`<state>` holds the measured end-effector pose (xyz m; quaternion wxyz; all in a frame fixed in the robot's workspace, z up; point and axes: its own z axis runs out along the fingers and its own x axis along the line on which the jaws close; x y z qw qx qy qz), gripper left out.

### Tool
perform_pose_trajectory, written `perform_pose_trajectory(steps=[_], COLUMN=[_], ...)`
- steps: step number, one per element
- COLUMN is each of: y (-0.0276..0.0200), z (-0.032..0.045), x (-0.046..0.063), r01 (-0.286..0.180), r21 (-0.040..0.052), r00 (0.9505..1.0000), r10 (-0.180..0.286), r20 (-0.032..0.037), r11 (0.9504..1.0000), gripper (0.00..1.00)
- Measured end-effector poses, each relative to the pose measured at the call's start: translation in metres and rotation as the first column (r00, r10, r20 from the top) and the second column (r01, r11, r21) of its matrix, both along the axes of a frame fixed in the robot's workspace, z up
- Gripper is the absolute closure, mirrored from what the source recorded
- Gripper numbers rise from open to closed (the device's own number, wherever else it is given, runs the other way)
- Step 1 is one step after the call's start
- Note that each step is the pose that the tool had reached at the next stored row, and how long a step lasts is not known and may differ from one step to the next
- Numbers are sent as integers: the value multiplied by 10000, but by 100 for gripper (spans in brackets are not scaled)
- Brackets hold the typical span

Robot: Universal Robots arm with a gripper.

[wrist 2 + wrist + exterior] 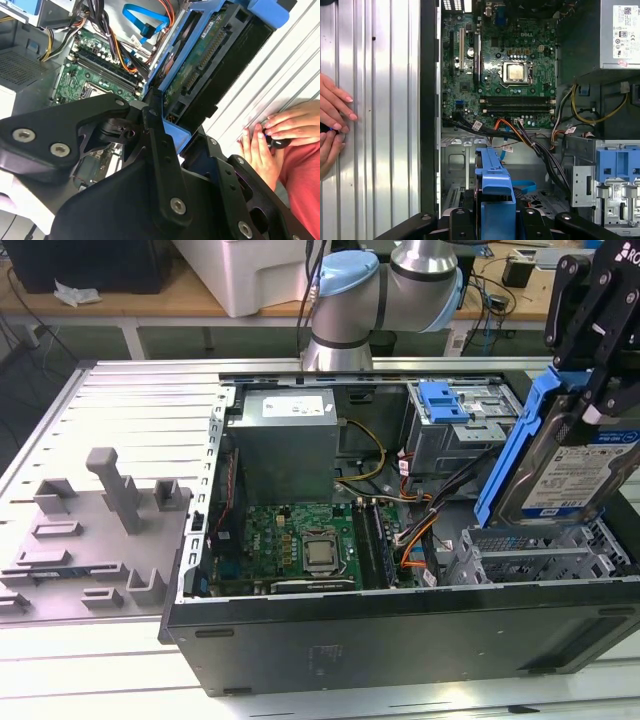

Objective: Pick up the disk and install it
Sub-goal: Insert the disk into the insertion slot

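Note:
In the exterior view my gripper (pixel 588 390) is shut on the upper end of the disk (pixel 565 475), a silver drive with a white-and-blue label and blue side rails. The disk hangs steeply tilted, its lower end just above the grey drive cage (pixel 530 562) at the case's front, on the exterior view's right. The second wrist view shows the disk's green circuit-board underside (pixel 200 55) running away from the gripper (pixel 172 145). In the first wrist view the disk's blue rail (pixel 492 175) is seen edge-on between the fingers of the gripper (pixel 495 216).
The open computer case holds a motherboard (pixel 300 535), a power supply (pixel 285 440), loose cables (pixel 420 530) and a blue bracket (pixel 445 400) on a rear cage. A grey fixture (pixel 110 510) stands at the exterior view's left. A person's hands (pixel 270 135) (pixel 332 125) rest on the ribbed table beside the case.

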<state>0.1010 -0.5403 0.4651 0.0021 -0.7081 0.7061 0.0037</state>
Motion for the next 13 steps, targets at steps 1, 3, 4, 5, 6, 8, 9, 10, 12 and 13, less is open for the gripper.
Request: perform_pose_trajectory(steps=[1, 3, 4, 5, 6, 8, 9, 10, 12, 13], y=[-2, -3, -3, -4, -4, -7, -8, -10, -14, -16], z=[-2, -8, -13, -15, -20, -29, -31, -36, -42, -44], x=[0, 0, 0, 0, 0, 0, 0, 0, 0, 0], r01=[0, 0, -1, -1, -1, 0, -1, -1, -1, 0], r21=[-4, -3, -1, -2, -2, -2, -2, -2, -1, -2], r00=[10000, 10000, 10000, 10000, 10000, 10000, 10000, 10000, 10000, 10000], r10=[0, 0, 1, 1, 1, 0, 1, 1, 1, 0], r20=[0, 0, 0, 0, 0, 0, 0, 0, 1, 0], r11=[10000, 10000, 10000, 10000, 10000, 10000, 10000, 10000, 10000, 10000], gripper=[63, 63, 63, 63, 63, 63, 63, 63, 63, 63])
